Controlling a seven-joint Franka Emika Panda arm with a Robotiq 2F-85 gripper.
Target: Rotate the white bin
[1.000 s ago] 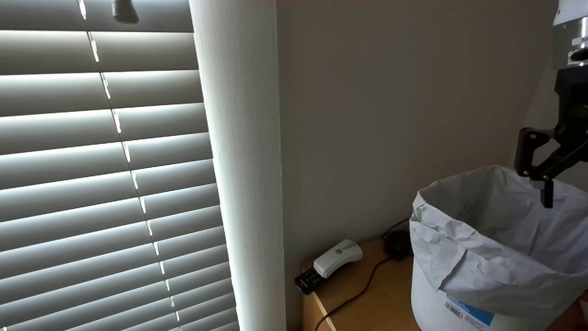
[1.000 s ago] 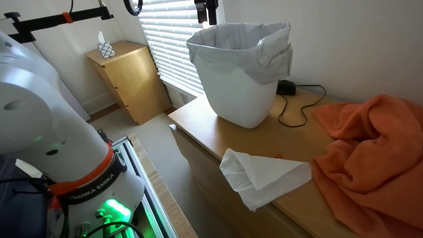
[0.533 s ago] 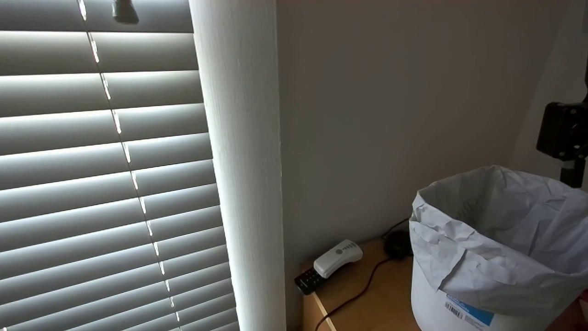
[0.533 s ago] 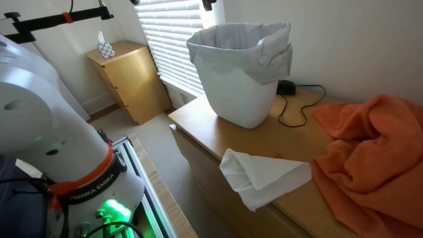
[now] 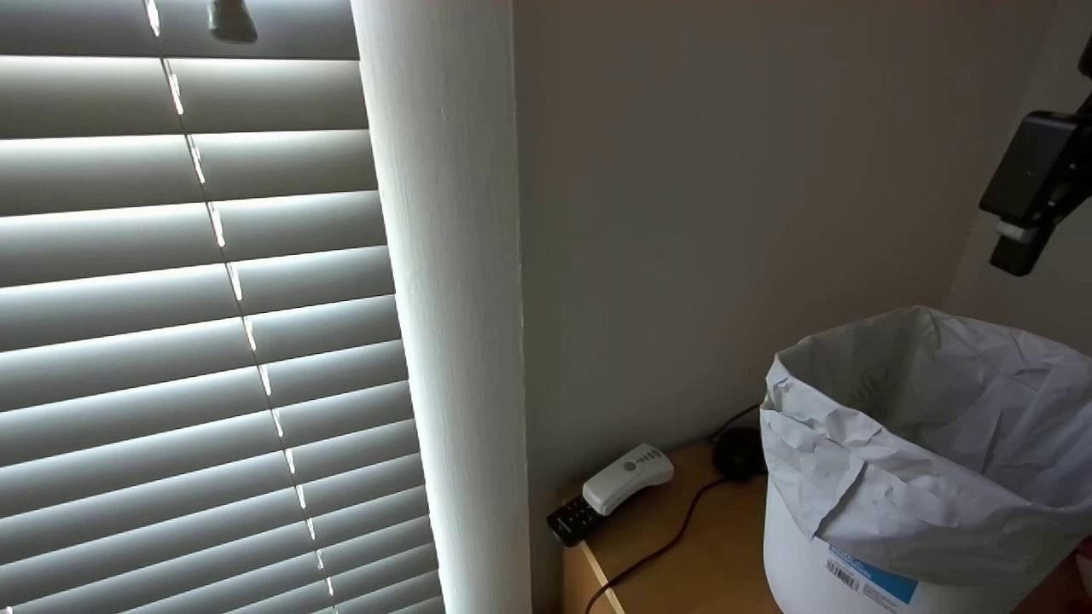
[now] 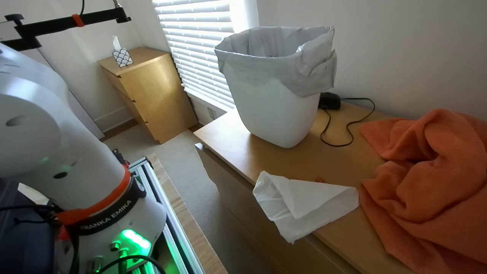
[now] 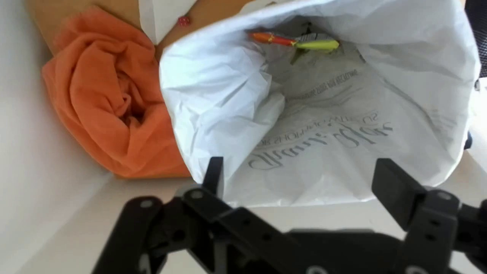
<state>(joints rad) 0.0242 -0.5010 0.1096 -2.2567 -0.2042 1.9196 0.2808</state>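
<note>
Aloft, the gripper (image 7: 298,167) is held with its jaws wide apart, higher than the bin (image 6: 272,110) and clear of it. The bin, marked with a blue label (image 5: 874,576), is stood upright on a dresser (image 6: 331,160) and lined with a bag (image 6: 289,66) folded over its rim; an orange-and-yellow item (image 7: 304,44) is glimpsed inside. Nearby, an orange cloth (image 7: 102,91) is seen bunched up, and a white sheet (image 6: 304,199) is draped over the dresser's edge. Farther off, blinds (image 6: 199,45) are backlit, and a tissue box (image 6: 122,58) is set on drawers (image 6: 163,99).

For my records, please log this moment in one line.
white waste bin: upright, lined with shopping bag | fingers: open, empty, clear of bin | rotation: gripper turned
</note>
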